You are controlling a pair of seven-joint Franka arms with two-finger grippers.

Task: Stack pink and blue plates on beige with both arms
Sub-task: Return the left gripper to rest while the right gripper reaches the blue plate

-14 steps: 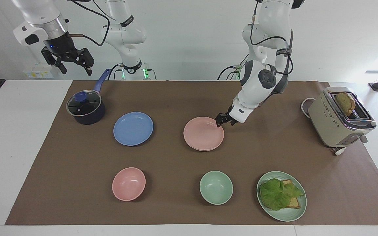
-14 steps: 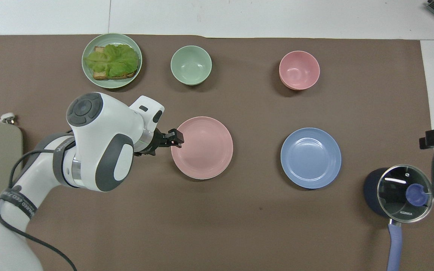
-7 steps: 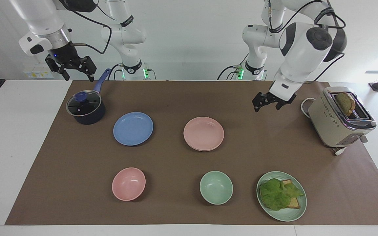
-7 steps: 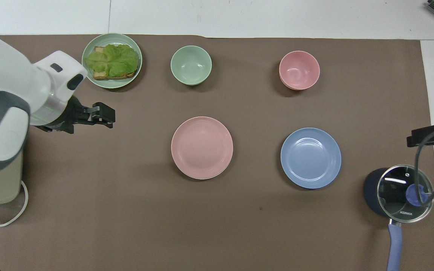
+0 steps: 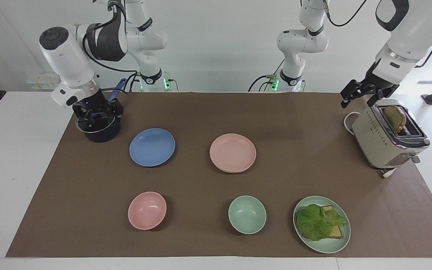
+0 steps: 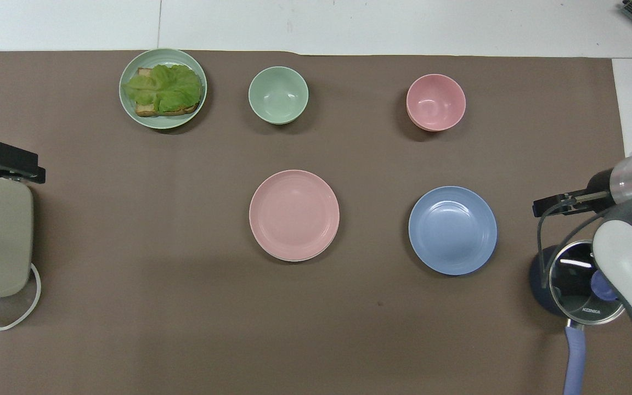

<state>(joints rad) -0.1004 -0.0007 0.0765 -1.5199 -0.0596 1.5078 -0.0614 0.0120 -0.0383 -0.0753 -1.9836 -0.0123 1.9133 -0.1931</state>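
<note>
The pink plate (image 5: 233,153) (image 6: 294,215) lies mid-table on the beige plate (image 6: 288,259), of which only a thin pale rim shows under it. The blue plate (image 5: 152,147) (image 6: 452,230) lies alone beside the stack, toward the right arm's end. My left gripper (image 5: 358,99) (image 6: 14,164) hangs open and empty over the toaster's edge. My right gripper (image 5: 96,114) (image 6: 554,206) hangs open and empty low over the lidded pot, beside the blue plate.
A dark pot (image 5: 98,131) (image 6: 574,280) with a glass lid stands under the right gripper. The toaster (image 5: 384,138) holds bread. Farther from the robots stand a pink bowl (image 5: 147,210), a green bowl (image 5: 246,214) and a green plate (image 5: 336,245) with lettuce and toast.
The left gripper left the pink plate's rim and rose away to the toaster. The right arm swung in and came down over the pot. The plates have not moved.
</note>
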